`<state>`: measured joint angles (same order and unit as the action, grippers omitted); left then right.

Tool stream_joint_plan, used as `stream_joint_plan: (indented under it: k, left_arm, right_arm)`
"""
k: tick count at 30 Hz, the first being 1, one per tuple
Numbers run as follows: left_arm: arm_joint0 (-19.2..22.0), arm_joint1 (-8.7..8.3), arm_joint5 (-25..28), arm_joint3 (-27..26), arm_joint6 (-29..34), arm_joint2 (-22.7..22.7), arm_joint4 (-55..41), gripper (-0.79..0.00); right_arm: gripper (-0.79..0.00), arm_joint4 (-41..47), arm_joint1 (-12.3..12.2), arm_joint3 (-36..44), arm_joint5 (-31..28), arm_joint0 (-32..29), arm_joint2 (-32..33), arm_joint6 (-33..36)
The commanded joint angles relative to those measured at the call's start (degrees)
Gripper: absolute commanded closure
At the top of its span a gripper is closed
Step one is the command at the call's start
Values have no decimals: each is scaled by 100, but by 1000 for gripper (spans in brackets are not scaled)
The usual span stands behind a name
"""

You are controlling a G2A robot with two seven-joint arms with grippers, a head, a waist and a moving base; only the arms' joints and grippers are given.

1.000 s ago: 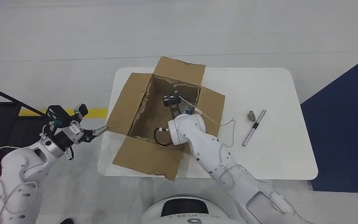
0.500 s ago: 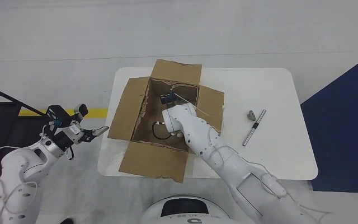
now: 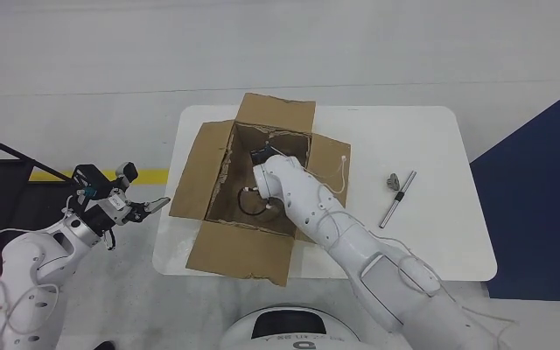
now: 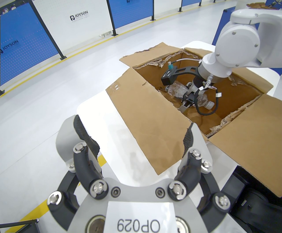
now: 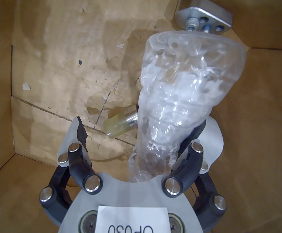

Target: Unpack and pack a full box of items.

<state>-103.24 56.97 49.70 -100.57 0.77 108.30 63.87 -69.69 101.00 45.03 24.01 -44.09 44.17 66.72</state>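
Off the table's left edge, the left gripper (image 4: 134,124) hangs with its fingers spread wide, nothing between them. Beyond it the cardboard box (image 3: 241,249) sits on the white table (image 3: 420,140), all four flaps folded out. From above, the right arm (image 3: 306,210) goes down into the box and covers what lies under it. The left wrist view, looking across a flap, catches the right gripper (image 5: 141,122) low inside the box over a crumpled clear bottle (image 5: 185,83). The right wrist view gives the detail: the gripper is spread wide around the bottle, one finger (image 5: 195,134) against it and the other (image 5: 80,132) apart. A tube (image 5: 120,124) with a pale cap pokes out from under the bottle, and past it a metal plate (image 5: 203,18) lies on the box floor. Out on the table's right part, a rod (image 3: 395,203) and a small metal piece (image 3: 391,181) lie just beside each other.
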Motion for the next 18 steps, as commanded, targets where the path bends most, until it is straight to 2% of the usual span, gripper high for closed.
stream_joint_plan:
  k: [1, 5, 6, 8, 10, 11, 12, 13, 18]
  left_arm:
    - [0, 0, 0, 0, 0, 0, 0, -785]
    - [0, 0, 0, 0, 0, 0, 0, -785]
    - [0, 0, 0, 0, 0, 0, 0, -785]
    - [0, 0, 0, 0, 0, 0, 0, -785]
    - [0, 0, 0, 0, 0, 0, 0, -785]
    - [0, 0, 0, 0, 0, 0, 0, -785]
    - [0, 0, 0, 0, 0, 0, 0, -785]
    - [0, 0, 0, 0, 0, 0, 0, -785]
    - [0, 0, 0, 0, 0, 0, 0, -785]
  right_arm:
    - [-785, 50, 30, -101, 3, 55, 4, -42]
    - [-785, 57, 61, -119, 58, 105, 25, -98]
    - [-696, 47, 60, -105, 71, 105, 40, -93]
    - [-382, 20, 48, -63, 84, 94, 80, -77]
    - [-314, -30, 32, 12, 105, 63, 112, -37]
    - [-182, -60, 22, 55, 116, 42, 129, -16]
    - [-108, -89, 11, 101, 121, 17, 146, 5]
    - [0, -114, -1, 145, 127, -8, 169, 28]
    - [0, -269, -61, 385, 109, -151, 257, 157]
